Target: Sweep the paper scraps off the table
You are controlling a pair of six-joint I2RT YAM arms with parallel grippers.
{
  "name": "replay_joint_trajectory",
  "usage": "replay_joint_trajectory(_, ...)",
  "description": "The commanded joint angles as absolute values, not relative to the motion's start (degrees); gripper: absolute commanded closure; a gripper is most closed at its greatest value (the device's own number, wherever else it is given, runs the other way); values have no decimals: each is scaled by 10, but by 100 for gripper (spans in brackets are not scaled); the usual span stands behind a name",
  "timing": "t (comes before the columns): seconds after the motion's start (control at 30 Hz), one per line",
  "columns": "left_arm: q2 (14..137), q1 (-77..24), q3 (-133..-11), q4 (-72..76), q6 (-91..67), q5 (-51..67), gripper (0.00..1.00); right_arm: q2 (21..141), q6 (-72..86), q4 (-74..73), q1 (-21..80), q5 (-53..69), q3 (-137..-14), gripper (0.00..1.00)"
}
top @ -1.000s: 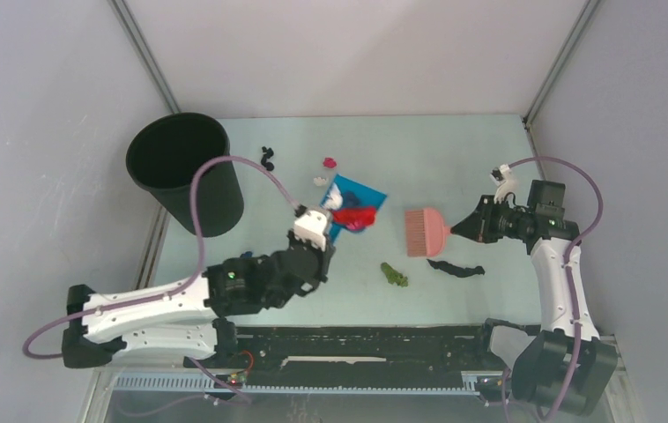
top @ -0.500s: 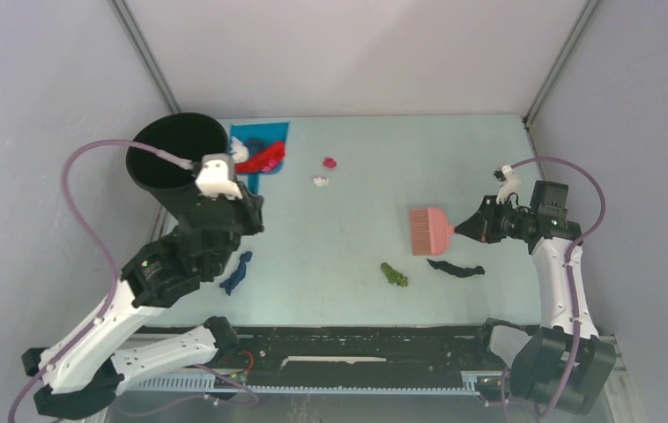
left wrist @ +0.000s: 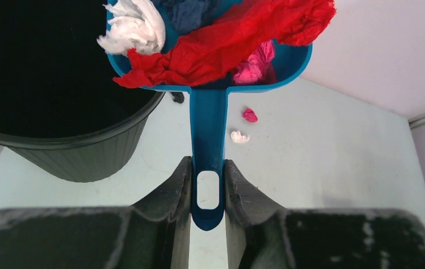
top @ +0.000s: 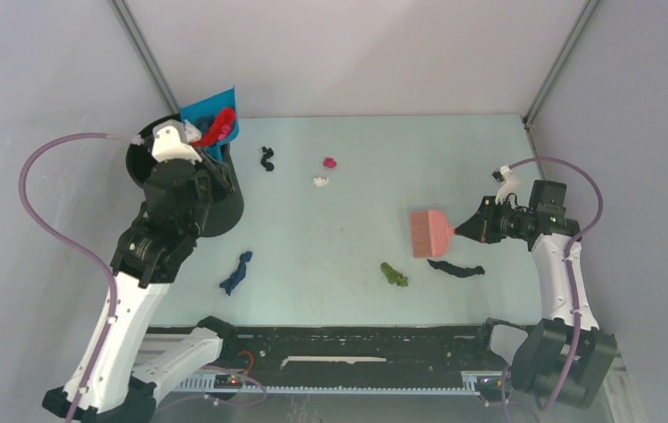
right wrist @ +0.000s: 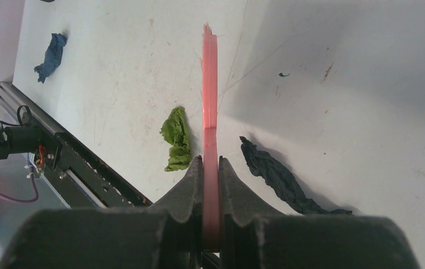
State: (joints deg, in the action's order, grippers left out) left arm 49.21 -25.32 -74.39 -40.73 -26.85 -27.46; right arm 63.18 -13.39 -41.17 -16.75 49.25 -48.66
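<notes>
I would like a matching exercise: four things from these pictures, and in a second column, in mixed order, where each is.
1 dustpan
2 brush
3 green scrap
4 blue scrap

A in the right hand
B on the table, beside the brush
C in the left hand, at the bin
D on the table, near the left arm

Pairs: 1-C, 2-A, 3-B, 4-D

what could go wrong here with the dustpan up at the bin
1. Only part of the blue dustpan seems to sit over the black bin, and the red scrap overhangs the pan's edge, so tipping may drop paper beside the bin.
2. The left pincer grips only the handle's end, so the loaded pan could twist.
</notes>
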Motion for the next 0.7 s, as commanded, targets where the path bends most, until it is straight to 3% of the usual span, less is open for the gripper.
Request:
replay_joint_trajectory(0.0,509,-171,-748,-332,-314,-152,100,631,-146,-412,-171,498,-487,100)
replay_joint_trajectory(0.67,477,52,-535,4,-669,101,100,653,-153,-419,-161,485,-492,100)
